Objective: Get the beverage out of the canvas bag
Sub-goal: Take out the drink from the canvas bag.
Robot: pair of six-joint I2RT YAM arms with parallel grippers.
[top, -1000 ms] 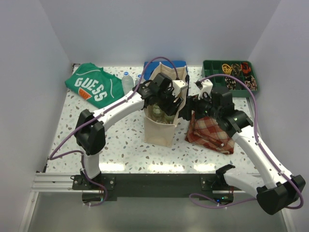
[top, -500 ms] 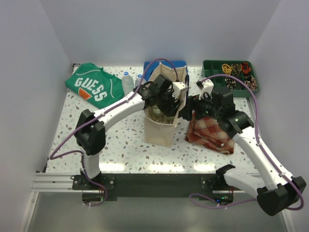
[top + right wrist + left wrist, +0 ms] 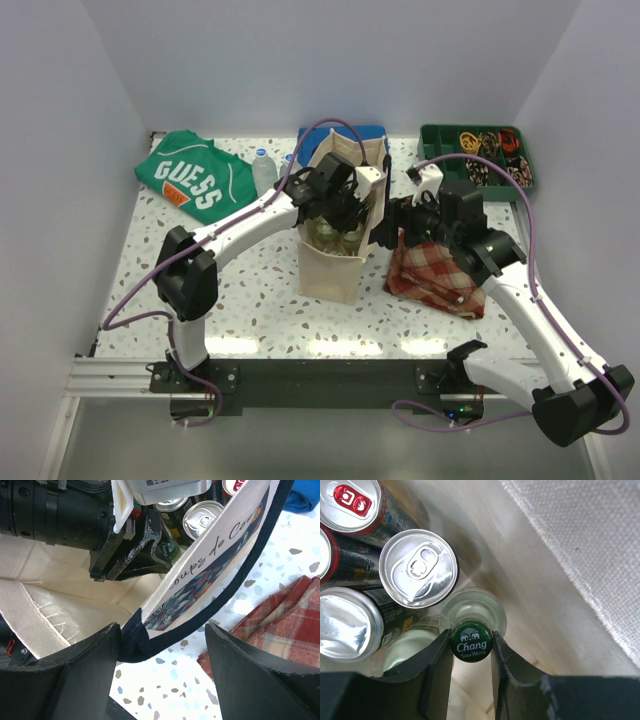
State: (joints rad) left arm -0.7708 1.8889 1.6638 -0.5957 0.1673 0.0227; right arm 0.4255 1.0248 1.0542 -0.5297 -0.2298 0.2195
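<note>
Soda-water bottle point(image 3: 472, 607) stands upright inside canvas bag point(image 3: 330, 272), against bag wall, cans point(image 3: 418, 568) just beside. L pincer point(image 3: 471, 647) comes in from above, fingers point(image 3: 440, 665) touching green cap on both sides; looks clamped. Bottle long axis vertical, at a slant to pincer, so lift = straight up, L arm nearer. R pincer point(image 3: 162, 650) apart, straddling bag rim. Bag sits on worktop point(image 3: 250, 300).

Green Guess shirt point(image 3: 190, 180) far left; plaid cloth point(image 3: 440, 280) right; green tray point(image 3: 436, 130) holds, perhaps, bands.

Upright cream canvas bag point(image 3: 330, 270), green-capped glass bottle point(image 3: 471, 642) inside
</note>
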